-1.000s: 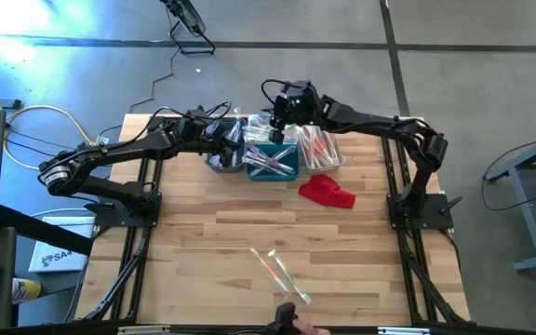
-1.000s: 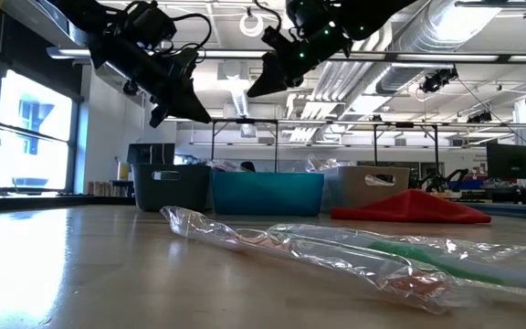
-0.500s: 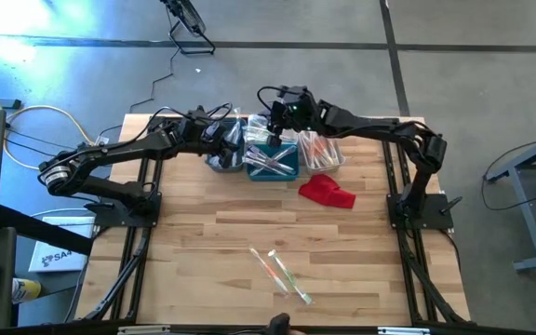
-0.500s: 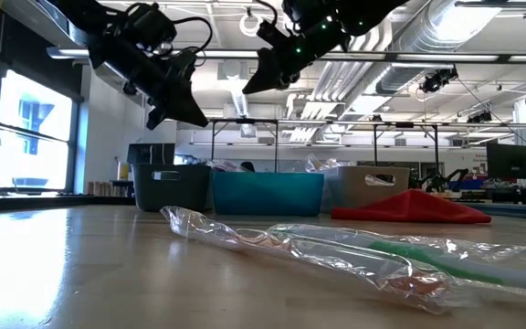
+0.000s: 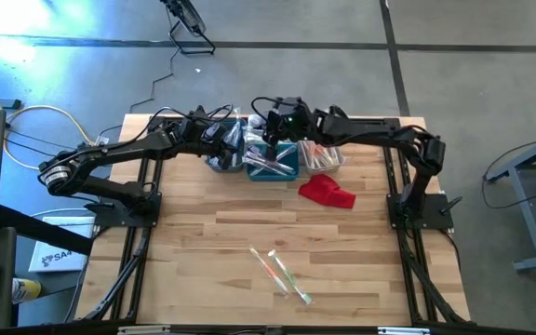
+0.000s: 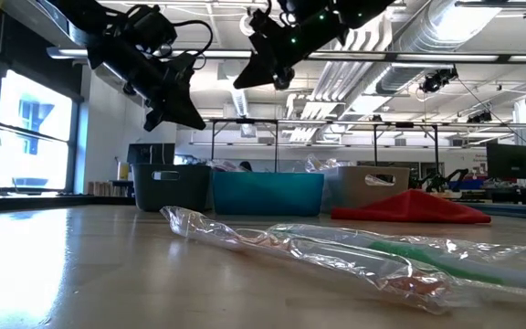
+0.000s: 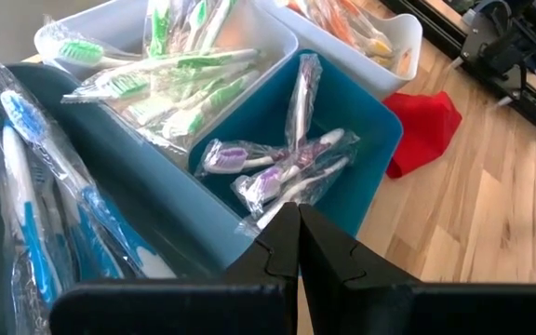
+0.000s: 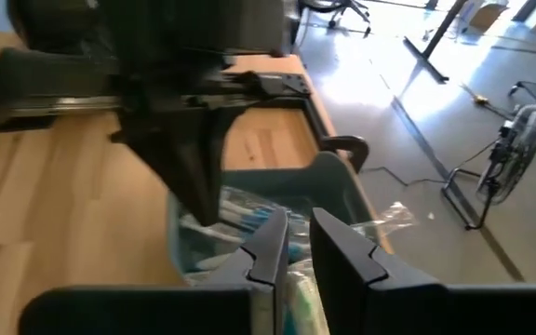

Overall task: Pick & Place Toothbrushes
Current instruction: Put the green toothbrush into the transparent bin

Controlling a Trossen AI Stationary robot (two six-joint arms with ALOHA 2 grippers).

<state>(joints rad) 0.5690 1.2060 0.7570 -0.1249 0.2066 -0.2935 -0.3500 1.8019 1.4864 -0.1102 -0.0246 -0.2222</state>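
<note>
Jaws pressed together on left gripper (image 7: 297, 216), empty, poised over grey bin (image 5: 220, 149); right gripper (image 8: 291, 233) jaws slightly parted, empty, above the four bins. Two loose toothbrushes (image 5: 282, 272) lie on bench (image 5: 203, 233); more fill the bins.

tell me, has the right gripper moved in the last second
Yes. In the high view the right gripper has shifted down the picture, over the teal bin. The left gripper hangs over the grey bin.
</note>
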